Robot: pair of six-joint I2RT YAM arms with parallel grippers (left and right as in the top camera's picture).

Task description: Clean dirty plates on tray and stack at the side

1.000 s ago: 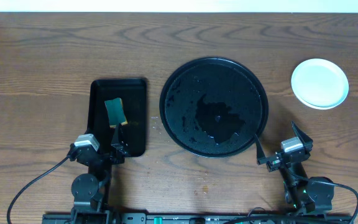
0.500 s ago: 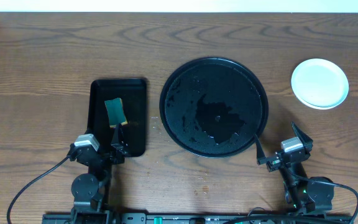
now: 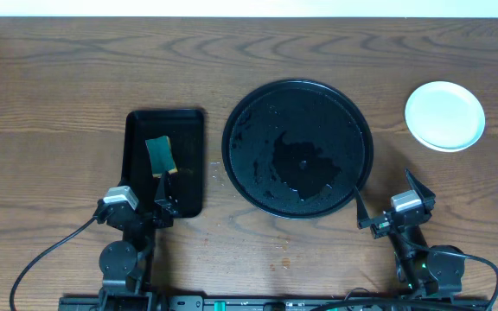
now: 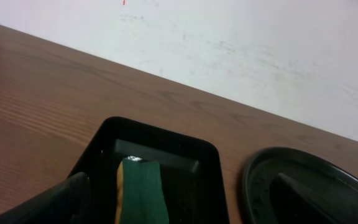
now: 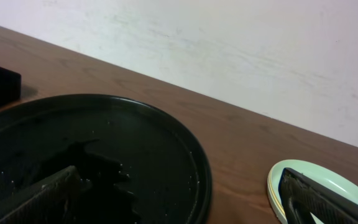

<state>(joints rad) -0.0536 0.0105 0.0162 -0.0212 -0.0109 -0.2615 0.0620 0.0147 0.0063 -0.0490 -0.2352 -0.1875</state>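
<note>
The round black tray [image 3: 258, 108] lies mid-table, wet and with no plate on it. The plates [image 3: 444, 116] sit stacked on the bare wood at the far right; the top one is pale aqua, and a yellow edge shows beneath it in the right wrist view [image 5: 303, 172]. My right gripper [image 3: 386, 195] rests open near the front edge, between the tray's rim [image 5: 199, 169] and the stack, holding nothing. My left gripper [image 3: 138, 206] is open at the near end of the small rectangular tray, its fingers [image 4: 59, 200] apart and holding nothing.
A small rectangular black tray [image 3: 188, 130] stands left of the round one, with a green sponge [image 3: 161, 156] lying in it, also seen close in the left wrist view [image 4: 143, 190]. A pale wall runs along the table's far edge.
</note>
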